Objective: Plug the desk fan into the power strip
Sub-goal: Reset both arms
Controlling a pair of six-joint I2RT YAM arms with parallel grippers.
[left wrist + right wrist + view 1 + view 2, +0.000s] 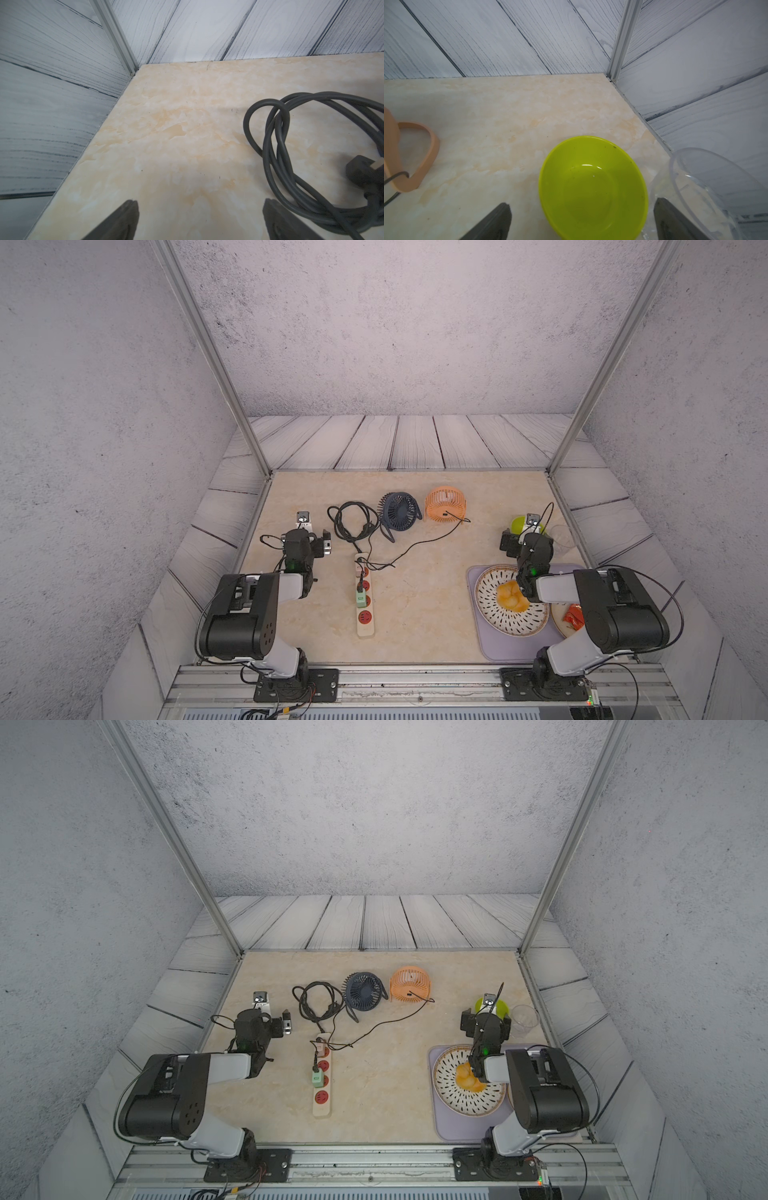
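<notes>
The cream power strip (364, 624) (322, 1108) lies lengthwise at mid-table, with a green adapter (361, 600) in one red socket and a pinkish one (358, 570) at its far end. Its black cord (351, 522) (274, 145) lies coiled behind it. Right of that stand a navy fan (399, 510) (363, 990) and an orange fan (445, 499) (409, 979) (425, 153); the orange fan's thin black wire trails to the strip's far end. My left gripper (306, 541) (262, 1021) (200, 202) hovers open left of the coil. My right gripper (527, 539) (486, 1019) (581, 202) is open over a green bowl.
The green bowl (591, 182) (517, 524) and a clear plastic cup (708, 187) (563, 539) stand at the right wall. A speckled plate (486, 601) with orange food sits on a lilac mat (486, 639), beside another plate with red food (573, 618). Walls enclose three sides.
</notes>
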